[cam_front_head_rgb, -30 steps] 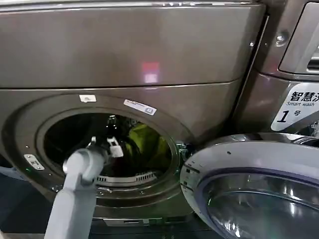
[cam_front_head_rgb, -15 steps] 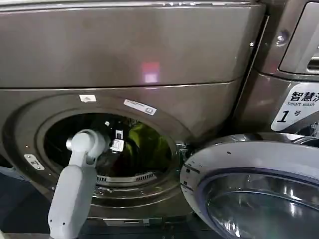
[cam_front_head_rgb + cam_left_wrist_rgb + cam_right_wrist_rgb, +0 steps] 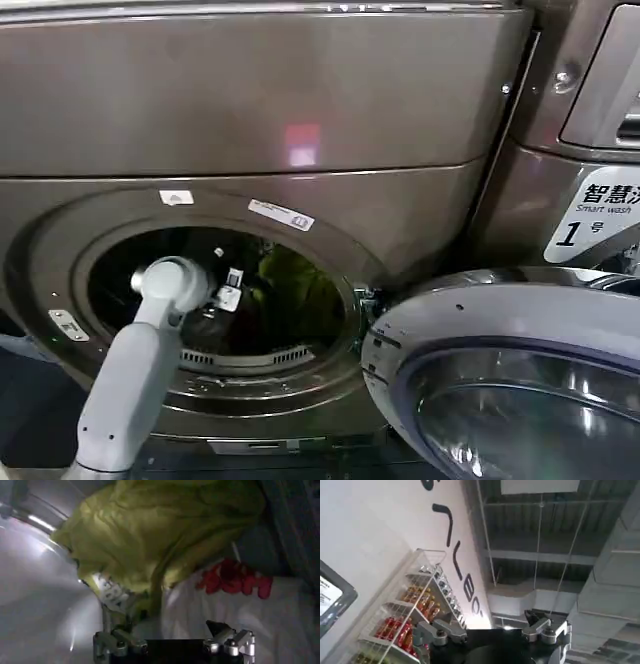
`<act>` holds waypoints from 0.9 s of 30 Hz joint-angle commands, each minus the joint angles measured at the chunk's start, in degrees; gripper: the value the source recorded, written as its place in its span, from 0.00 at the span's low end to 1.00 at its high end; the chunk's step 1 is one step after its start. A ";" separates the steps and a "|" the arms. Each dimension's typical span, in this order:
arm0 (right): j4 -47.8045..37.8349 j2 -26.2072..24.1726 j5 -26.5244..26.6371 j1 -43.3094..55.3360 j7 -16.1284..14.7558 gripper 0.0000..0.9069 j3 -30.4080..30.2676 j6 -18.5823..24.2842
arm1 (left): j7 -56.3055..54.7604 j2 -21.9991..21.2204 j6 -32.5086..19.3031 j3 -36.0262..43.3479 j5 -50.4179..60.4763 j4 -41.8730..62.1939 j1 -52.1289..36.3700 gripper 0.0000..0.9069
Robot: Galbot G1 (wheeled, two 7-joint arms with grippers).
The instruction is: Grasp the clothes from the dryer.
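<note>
Your left hand is inside the dryer drum, fingers spread with nothing between them, and the clothes lie piled straight ahead, deeper in the drum, so push forward onto the yellow-green garment before closing.

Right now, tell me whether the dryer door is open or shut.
Open: the door hangs swung aside, and the left gripper reaches into the dryer.

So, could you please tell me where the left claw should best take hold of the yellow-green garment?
Probably at the bunched fold by its white print, nearest the open left claw. The yellow-green garment is heaped in the dryer drum over the white garment, so come straight in through the porthole and pinch that raised edge.
</note>
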 commanded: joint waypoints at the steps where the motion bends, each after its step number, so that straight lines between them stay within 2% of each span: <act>1: -0.02 0.10 0.03 0.02 -0.04 1.00 -0.18 0.11 | 0.14 2.25 0.18 7.63 -3.93 1.84 -1.69 1.00; 16: 0.08 0.34 -0.02 0.17 -0.16 1.00 -0.80 0.35 | 0.17 2.37 1.01 7.60 -1.09 4.00 0.89 1.00; 23: 0.54 0.56 0.01 0.42 -0.24 1.00 -1.36 0.41 | 0.10 2.84 2.08 4.41 1.16 4.98 2.12 1.00; 27: 0.73 0.56 0.03 0.49 -0.25 1.00 -1.55 0.40 | 0.07 2.61 3.67 2.51 -1.17 6.20 2.62 1.00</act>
